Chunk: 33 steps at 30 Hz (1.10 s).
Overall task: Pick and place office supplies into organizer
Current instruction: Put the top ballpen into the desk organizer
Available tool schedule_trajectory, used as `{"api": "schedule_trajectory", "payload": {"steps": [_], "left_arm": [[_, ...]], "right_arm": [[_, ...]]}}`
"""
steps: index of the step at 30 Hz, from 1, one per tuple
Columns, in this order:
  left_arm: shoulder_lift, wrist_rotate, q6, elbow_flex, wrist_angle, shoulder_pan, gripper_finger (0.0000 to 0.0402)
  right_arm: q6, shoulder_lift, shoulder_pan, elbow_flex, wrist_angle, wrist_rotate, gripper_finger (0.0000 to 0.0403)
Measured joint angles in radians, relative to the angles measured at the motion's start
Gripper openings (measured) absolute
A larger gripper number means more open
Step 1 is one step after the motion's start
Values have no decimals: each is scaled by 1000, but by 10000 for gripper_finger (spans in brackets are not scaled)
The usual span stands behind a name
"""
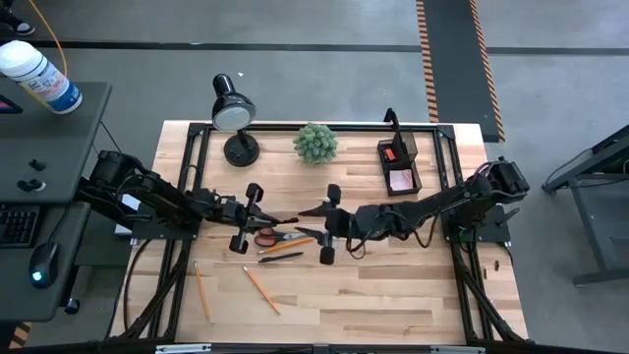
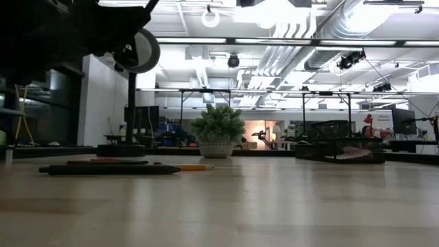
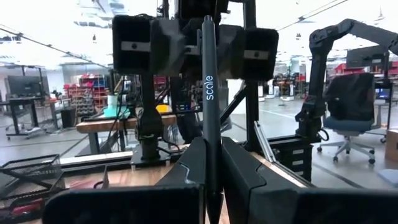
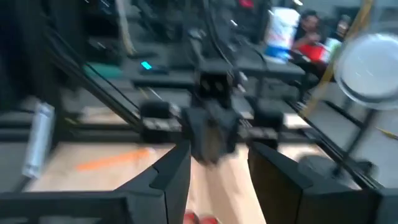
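Note:
A dark pen [image 3: 208,87] with "scale" printed on it is held above the table's middle by my left gripper [image 1: 267,214], which is shut on it. My right gripper [image 1: 307,210] faces it from the right, level and open [image 4: 219,165]. The pen's far end reaches toward it; I cannot tell whether they touch. Below them on the table lie the red-handled scissors [image 1: 265,237], an orange pencil [image 1: 287,246], a black pen [image 1: 280,258] and two more pencils [image 1: 261,290]. The black mesh organizer [image 1: 400,165] stands at the far right. My left gripper pinches the pen's barrel [image 3: 210,134] between its two fingers. The fingers come about level from the table's left, and the pen lies along them, sticking out past their tips toward the right gripper. The pen is lifted clear of the table.
A black desk lamp [image 1: 234,113] and a small green plant [image 1: 315,144] stand along the far edge, left of the organizer. A black frame [image 1: 197,177] borders the wooden tabletop. Bare wood lies toward the near right.

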Motion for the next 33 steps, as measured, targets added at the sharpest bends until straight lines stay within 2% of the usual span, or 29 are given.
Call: {"api": "schedule_trajectory", "payload": {"steps": [8,15,25,33], "left_arm": [[-8,10,35,17,29,0,9],[-8,14,138,90,17,0,9],[-8,-9,444,213,-101,0,10],[-8,-53,644,230,-106,0,10]], "right_arm": [[-9,0,-22,0,80,-124,150],[-7,0,-32,0,155,-126,151],[-2,0,-40,0,224,-128,151],[-9,0,-40,0,232,-128,147]]}}
